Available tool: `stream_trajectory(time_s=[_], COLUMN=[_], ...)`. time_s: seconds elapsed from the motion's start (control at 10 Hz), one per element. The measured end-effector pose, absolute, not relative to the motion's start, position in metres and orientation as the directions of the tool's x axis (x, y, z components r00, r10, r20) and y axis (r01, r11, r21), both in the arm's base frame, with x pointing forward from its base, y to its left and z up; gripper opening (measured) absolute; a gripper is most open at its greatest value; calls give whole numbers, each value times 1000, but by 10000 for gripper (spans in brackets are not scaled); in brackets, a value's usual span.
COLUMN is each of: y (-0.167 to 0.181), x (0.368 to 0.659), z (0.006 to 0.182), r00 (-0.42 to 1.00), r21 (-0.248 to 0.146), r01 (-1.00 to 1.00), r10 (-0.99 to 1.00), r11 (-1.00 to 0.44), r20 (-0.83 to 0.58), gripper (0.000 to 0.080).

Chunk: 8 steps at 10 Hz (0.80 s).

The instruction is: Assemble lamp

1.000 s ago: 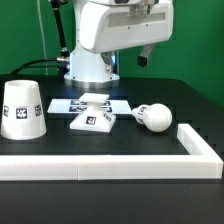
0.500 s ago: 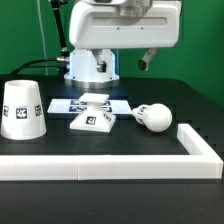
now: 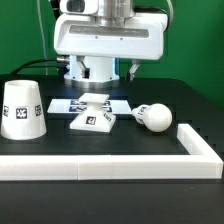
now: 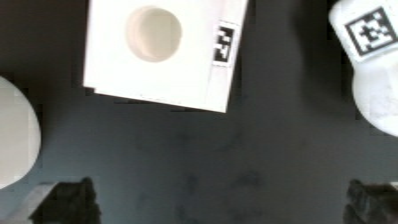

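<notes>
The lamp parts lie apart on the black table. The cone shade [image 3: 22,108] stands at the exterior view's left. The flat square base [image 3: 92,118] lies in the middle and the round bulb [image 3: 155,117] lies on its side at the right. My gripper [image 3: 102,66] hangs high above the base, open and empty. In the wrist view the base [image 4: 164,50] with its round hole lies ahead of the gripper [image 4: 219,205], whose fingertips [image 4: 68,200] stand wide apart over bare table. A white part with a tag [image 4: 374,60] and another white part [image 4: 9,130] show at the edges.
The marker board [image 3: 70,103] lies behind the base. A long white border rail [image 3: 110,165] runs along the front and turns back at the right [image 3: 195,142]. The white robot pedestal [image 3: 92,68] stands at the back.
The hand has swung toward the exterior view's left and come lower over the base. The lamp parts have not moved.
</notes>
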<state>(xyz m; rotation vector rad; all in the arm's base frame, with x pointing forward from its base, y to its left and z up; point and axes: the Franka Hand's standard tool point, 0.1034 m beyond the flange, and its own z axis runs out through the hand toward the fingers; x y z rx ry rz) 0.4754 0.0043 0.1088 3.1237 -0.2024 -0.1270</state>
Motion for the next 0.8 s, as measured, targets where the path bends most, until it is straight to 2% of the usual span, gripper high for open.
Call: stream_trajectory(time_s=[0.1, 0.3, 0.6, 0.8], y=[5, -4, -24, -28], x=[475, 476, 454, 449], z=[109, 108, 89, 79], r00=[977, 976, 988, 986], r21=[13, 10, -9, -28], r01=[-198, -205, -144, -162], r10=[-199, -205, -144, -163], r11=[-980, -979, -990, -986], r20=[-81, -73, 58, 38], gripper=[699, 699, 699, 699])
